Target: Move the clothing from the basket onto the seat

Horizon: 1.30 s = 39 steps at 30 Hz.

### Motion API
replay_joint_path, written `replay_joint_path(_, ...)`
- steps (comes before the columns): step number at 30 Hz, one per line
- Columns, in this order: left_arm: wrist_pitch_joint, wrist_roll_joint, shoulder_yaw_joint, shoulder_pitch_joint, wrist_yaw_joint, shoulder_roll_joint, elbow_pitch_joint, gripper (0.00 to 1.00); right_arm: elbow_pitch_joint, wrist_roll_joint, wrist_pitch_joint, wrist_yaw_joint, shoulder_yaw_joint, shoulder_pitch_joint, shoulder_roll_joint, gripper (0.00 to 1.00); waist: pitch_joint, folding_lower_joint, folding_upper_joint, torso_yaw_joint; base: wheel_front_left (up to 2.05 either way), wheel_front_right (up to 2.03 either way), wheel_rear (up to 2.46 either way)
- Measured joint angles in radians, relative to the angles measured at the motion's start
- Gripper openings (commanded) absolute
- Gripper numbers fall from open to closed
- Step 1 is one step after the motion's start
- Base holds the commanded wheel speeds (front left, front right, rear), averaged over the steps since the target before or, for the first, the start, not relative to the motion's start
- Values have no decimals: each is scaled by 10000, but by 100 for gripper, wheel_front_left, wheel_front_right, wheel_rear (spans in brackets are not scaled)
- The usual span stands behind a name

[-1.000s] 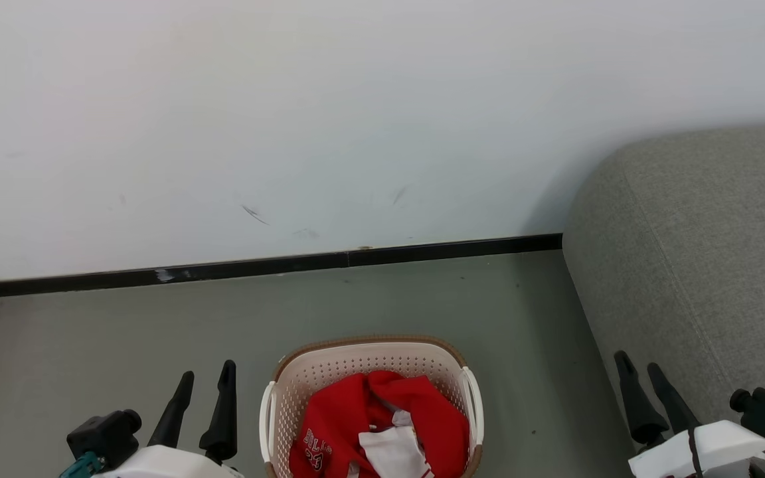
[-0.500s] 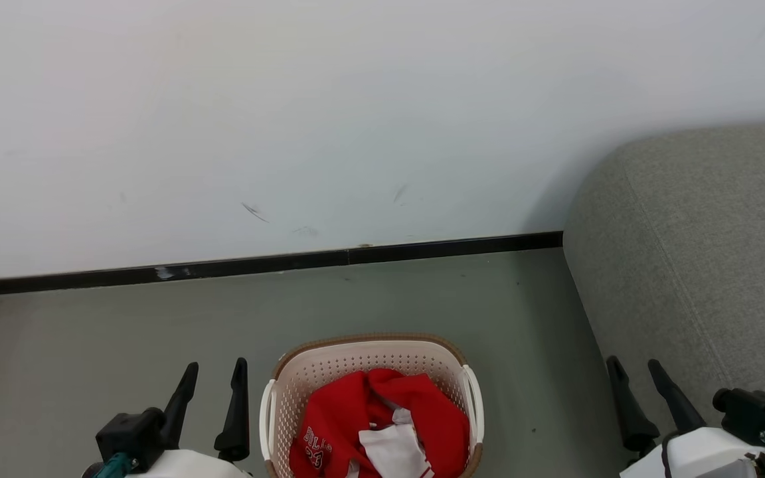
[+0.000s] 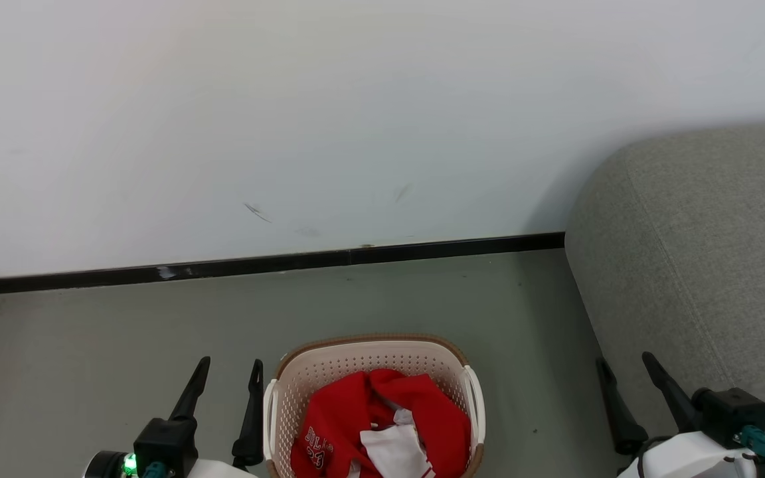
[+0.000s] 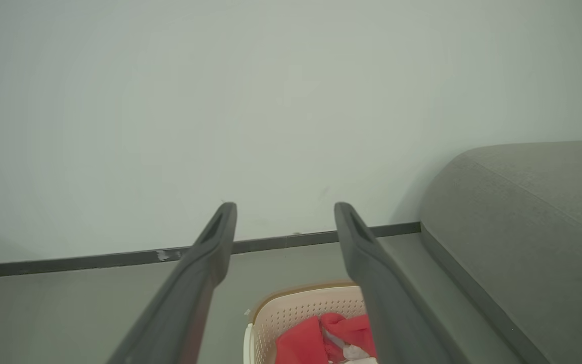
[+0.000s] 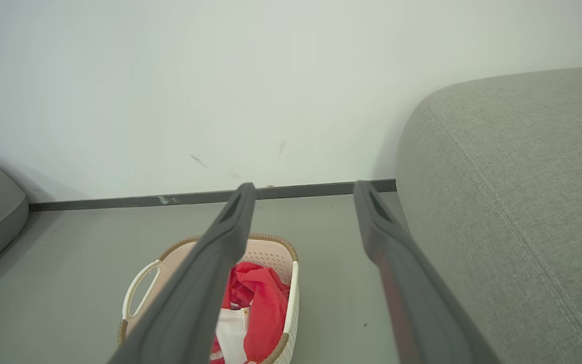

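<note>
Where the head view looks down, the left hand (image 3: 231, 364) hovers with fingers apart just left of the laundry basket (image 3: 362, 340), which holds the red clothing (image 3: 346, 415) in a heap with white lining showing. The right hand (image 3: 624, 360), fingers also spread, hangs well right of the laundry basket, against the grey sofa (image 3: 708, 252). From the left wrist, the basket and the clothing lie low between its fingers. From the right wrist, they lie behind the finger on that view's left, with the sofa beyond the other finger.

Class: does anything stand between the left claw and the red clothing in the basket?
Nothing separate. The left claw stands open beside the open-topped basket; just its own perforated wall lies between it and the clothing.
</note>
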Motion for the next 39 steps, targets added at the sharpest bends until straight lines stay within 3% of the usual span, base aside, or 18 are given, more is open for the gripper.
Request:
replay_joint_path(11, -307, 1241, -117, 146, 382, 29, 23, 100, -58, -1275, -261, 0, 77, 108, 4, 100, -114, 0, 0, 24, 0, 0, 0)
replay_joint_path(39, -307, 1162, 61, 203, 604, 29, 240, 100, -69, -1152, -261, 0, 71, 241, 6, 100, -148, -2, 0, 40, 0, 0, 0)
